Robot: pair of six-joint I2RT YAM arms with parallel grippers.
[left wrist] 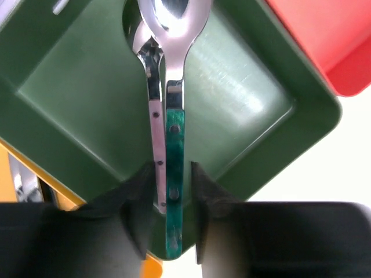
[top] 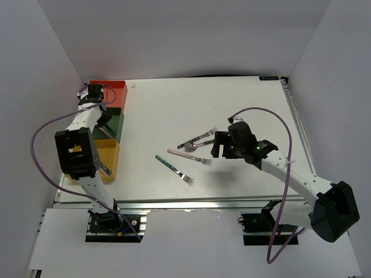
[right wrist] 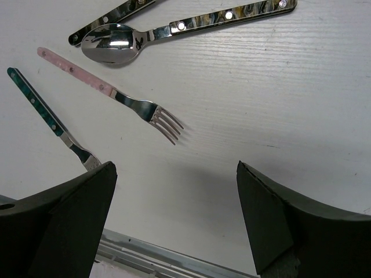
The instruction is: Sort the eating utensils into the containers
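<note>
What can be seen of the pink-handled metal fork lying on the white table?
The pink-handled metal fork has a thin, pale pink handle with small rivets and a shiny silver head with four tines. It lies flat on the white table, apart from the dark patterned-handled spoon and the teal-handled fork on either side. Nothing grips it; the open right gripper hovers close by.

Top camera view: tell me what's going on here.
Two robot arms are sorting cutlery into bins. The left hand sits over the green bin with a teal-handled spoon between its fingers; whether it grips it is unclear. A second spoon lies in that bin. The right hand hovers open near a pink fork and a teal fork on the table.
</note>
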